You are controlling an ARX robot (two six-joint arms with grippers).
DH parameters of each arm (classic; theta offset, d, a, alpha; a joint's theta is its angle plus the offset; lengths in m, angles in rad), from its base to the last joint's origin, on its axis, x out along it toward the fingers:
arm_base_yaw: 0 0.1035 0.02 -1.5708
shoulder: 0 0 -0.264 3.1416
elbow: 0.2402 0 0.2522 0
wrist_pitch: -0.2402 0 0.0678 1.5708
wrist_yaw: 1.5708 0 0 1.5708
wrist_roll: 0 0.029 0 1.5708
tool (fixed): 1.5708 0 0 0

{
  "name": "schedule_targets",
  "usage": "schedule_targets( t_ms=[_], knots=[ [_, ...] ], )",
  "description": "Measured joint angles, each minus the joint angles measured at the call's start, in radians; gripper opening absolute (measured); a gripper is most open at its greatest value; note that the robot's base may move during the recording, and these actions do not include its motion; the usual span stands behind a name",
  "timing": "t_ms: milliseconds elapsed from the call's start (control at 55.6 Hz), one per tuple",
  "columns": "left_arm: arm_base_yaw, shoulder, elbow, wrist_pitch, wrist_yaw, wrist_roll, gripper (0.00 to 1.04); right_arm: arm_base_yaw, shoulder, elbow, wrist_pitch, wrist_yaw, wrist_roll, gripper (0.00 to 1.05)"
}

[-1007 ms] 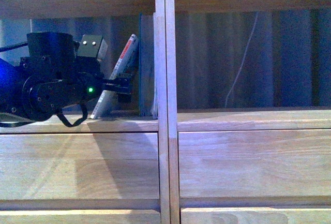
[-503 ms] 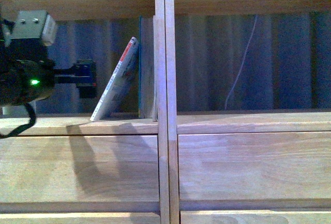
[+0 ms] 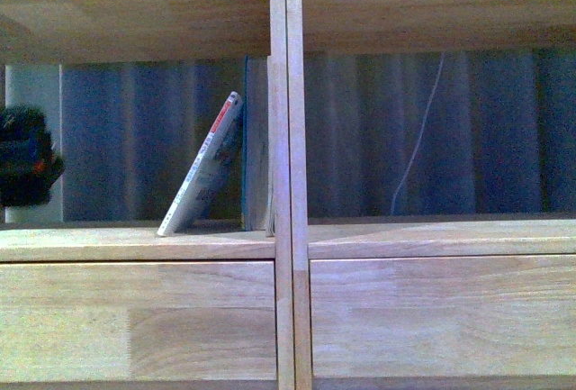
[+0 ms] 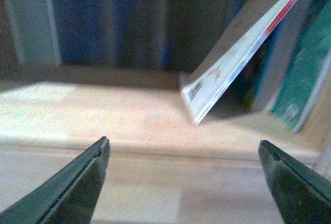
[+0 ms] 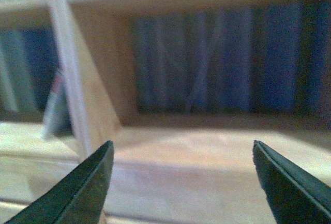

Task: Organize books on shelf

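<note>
In the left compartment of the light-wood shelf point(image 3: 135, 239), a white-grey paperback point(image 3: 205, 169) with a red patch leans rightward. It rests against a taller teal-edged book point(image 3: 255, 147), which stands upright at the divider point(image 3: 286, 138). Both books appear in the left wrist view, the paperback point(image 4: 243, 58) tilted and the teal one point(image 4: 305, 79) beside it. My left gripper point(image 4: 183, 142) is open in front of the shelf board, left of the books, holding nothing. In the front view only a dark part of the left arm point(image 3: 22, 169) shows at the far left edge. My right gripper point(image 5: 182, 143) is open before the right compartment.
Plain drawer fronts point(image 3: 135, 322) lie below the shelf board. A thin white cable point(image 3: 418, 129) hangs behind the right compartment, in front of a blue-grey curtain. The upper shelf board point(image 3: 135, 3) closes the compartments from above. The right compartment's floor point(image 5: 207, 141) holds no books.
My left arm has pulled back leftward out of the left compartment, away from the leaning paperback. The shelf sits lower in the front view. Both books stay put.
</note>
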Motion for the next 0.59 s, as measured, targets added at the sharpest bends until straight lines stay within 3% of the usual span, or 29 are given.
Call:
schedule_targets(
  t_ms=[36,90,162,396,467,593],
  knots=[
    [0.006,-0.037,-0.068,0.009,-0.003,0.008,0.68,0.038,-0.042,-0.035,-0.174,0.106,-0.064,0.73],
    [0.015,-0.076,-0.146,0.04,-0.002,0.013,0.58,0.069,-0.089,-0.102,-0.254,0.162,-0.105,0.64],
    [0.021,-0.124,-0.241,0.08,0.009,0.016,0.43,0.118,-0.14,-0.21,-0.241,0.217,-0.143,0.49],
    [0.085,-0.243,-0.44,0.15,0.069,0.022,0.04,0.198,-0.247,-0.397,-0.17,0.297,-0.166,0.12],
    [0.089,-0.273,-0.481,0.16,0.072,0.022,0.03,0.276,-0.278,-0.441,-0.156,0.395,-0.175,0.03],
    [0.089,-0.33,-0.551,0.168,0.077,0.023,0.03,0.327,-0.32,-0.509,-0.138,0.417,-0.175,0.03]
  ],
)
